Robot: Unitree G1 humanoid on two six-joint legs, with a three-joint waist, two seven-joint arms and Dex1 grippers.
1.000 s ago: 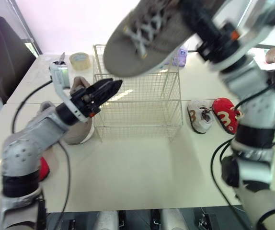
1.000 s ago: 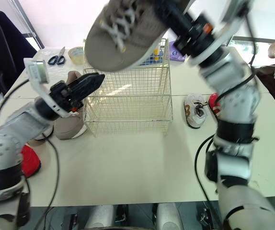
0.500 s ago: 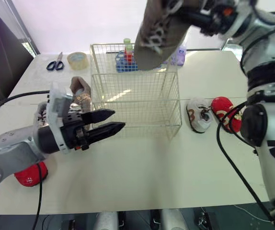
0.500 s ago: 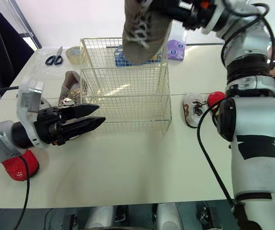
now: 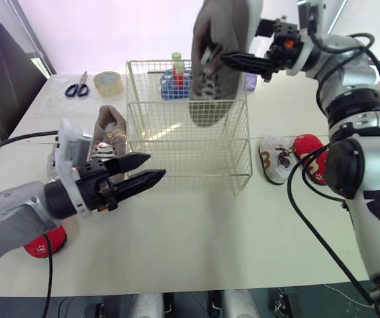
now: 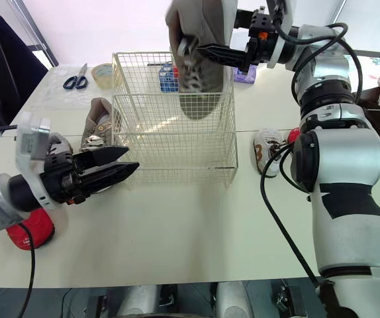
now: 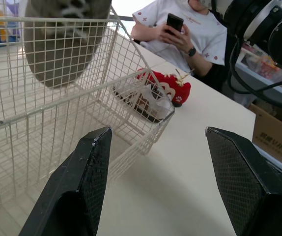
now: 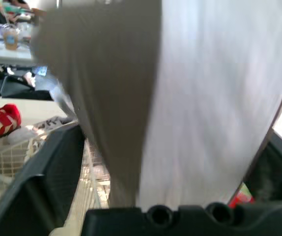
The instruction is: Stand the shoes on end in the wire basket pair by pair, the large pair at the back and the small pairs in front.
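- We are seeing the big grey shoe (image 5: 211,99) hanging toe-down over the back of the basket (image 5: 241,173), its toe dipping below the top rim and well off the basket floor.
- The right gripper (image 5: 233,61) is clamping it mid-length, with one finger lying across the laces.
- We are judging it light, with a soft upper and a stiffer sole. A pinch across sole and laces should be holding, but the upper is likely giving, so the shoe could be swinging in the grip.
- We are reckoning its mate (image 5: 108,134), lying on the table (image 5: 196,245) just left of the basket, is best taken the same way, at mid-length.
- The left gripper (image 5: 145,171) is hovering open near the basket's front-left corner, gripping nothing.
- A white shoe (image 5: 274,159) and a red shoe (image 5: 311,158) are sitting just right of the basket.
- The frame is cutting off the held shoe's heel and the shoe is hiding the far finger, so we are not confirming where that finger sits.
- We are not telling whether the toe is touching the back wire.
- The left arm is partly covering another red shoe (image 5: 41,242).
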